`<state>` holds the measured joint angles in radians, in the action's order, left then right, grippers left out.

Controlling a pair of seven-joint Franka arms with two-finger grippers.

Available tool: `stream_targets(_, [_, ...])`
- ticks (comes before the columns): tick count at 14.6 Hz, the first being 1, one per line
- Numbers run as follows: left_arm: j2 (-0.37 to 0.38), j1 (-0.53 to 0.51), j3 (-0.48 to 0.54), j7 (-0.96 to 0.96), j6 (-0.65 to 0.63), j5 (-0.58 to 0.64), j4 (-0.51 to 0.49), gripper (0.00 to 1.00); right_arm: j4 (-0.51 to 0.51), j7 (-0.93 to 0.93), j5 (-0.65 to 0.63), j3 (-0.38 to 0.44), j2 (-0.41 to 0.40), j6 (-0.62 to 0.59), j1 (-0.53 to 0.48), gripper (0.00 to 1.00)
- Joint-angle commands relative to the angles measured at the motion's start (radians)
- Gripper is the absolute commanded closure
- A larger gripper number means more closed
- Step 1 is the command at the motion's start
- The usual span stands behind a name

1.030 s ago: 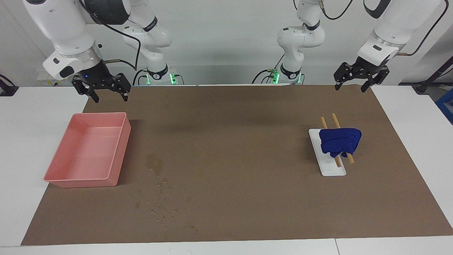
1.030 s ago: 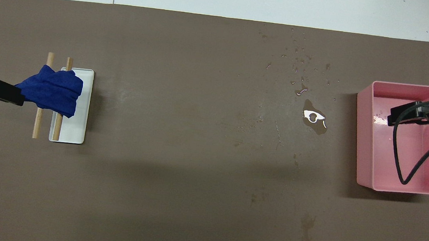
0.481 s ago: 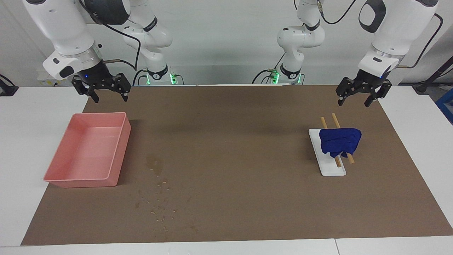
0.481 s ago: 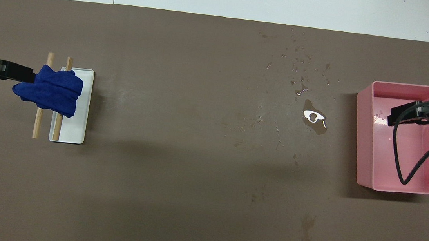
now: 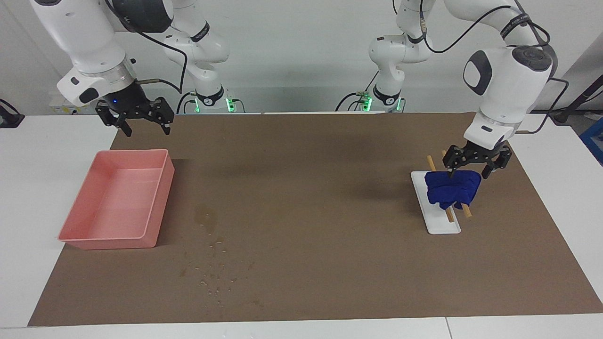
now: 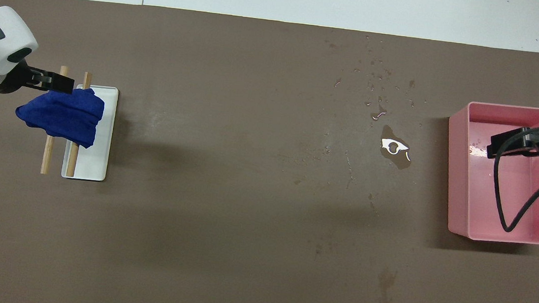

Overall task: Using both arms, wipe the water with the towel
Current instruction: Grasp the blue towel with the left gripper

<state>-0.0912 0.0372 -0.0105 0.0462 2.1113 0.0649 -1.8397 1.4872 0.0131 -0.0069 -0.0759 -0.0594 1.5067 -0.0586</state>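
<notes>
A brown mat (image 5: pixel 311 188) covers the white table (image 5: pixel 42 155), wet with water (image 5: pixel 206 217) beside the pink tray (image 5: pixel 158 202). The towel (image 5: pixel 452 189) drapes two sticks (image 5: pixel 466 211) on a white plate (image 5: pixel 440 223); the left gripper (image 5: pixel 473 173) spreads just above it. The right gripper (image 5: pixel 141 127) waits, released, over the tray.

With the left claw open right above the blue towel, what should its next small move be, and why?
Probably lower the left claw a little and close on the towel. Its jaws are open at the towel's upper edge, nothing is gripped yet, and the water is unwiped. The right claw waits open above the pink tray.
</notes>
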Motion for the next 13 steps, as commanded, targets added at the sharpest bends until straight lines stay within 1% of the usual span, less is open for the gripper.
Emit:
stream_targets(1, [0.021, 0.026, 0.006, -0.117, 0.114, 0.052, -0.101, 0.00, 0.010, -0.002, -0.005, -0.007, 0.010, 0.004, -0.007, 0.00])
stream_targets(2, [0.018, 0.039, 0.006, -0.121, 0.107, 0.080, -0.102, 0.00, 0.010, -0.002, -0.005, -0.007, 0.010, 0.004, -0.007, 0.00])
stream_targets(4, [0.019, 0.029, 0.006, -0.123, 0.102, 0.156, -0.102, 0.00, 0.010, -0.002, -0.005, -0.007, 0.010, 0.004, -0.007, 0.00])
stream_targets(6, [0.018, 0.017, 0.007, -0.127, 0.136, 0.171, -0.121, 0.00, 0.010, -0.002, -0.005, -0.007, 0.010, 0.004, -0.007, 0.00])
stream_targets(9, [0.021, 0.007, 0.009, -0.204, 0.229, 0.188, -0.193, 0.00, 0.010, -0.002, -0.005, -0.007, 0.010, 0.004, -0.007, 0.00])
stream_targets(11, [0.021, 0.001, 0.009, -0.206, 0.243, 0.251, -0.205, 0.00, 0.010, -0.002, -0.005, -0.007, 0.010, 0.004, -0.007, 0.00])
stream_targets(12, [0.022, 0.003, 0.009, -0.221, 0.239, 0.254, -0.211, 0.00, 0.010, -0.002, -0.005, -0.007, 0.010, 0.004, -0.007, 0.00])
stream_targets(13, [0.027, 0.004, 0.009, -0.250, 0.240, 0.257, -0.225, 0.06, 0.010, -0.002, -0.005, -0.007, 0.010, 0.004, -0.007, 0.00])
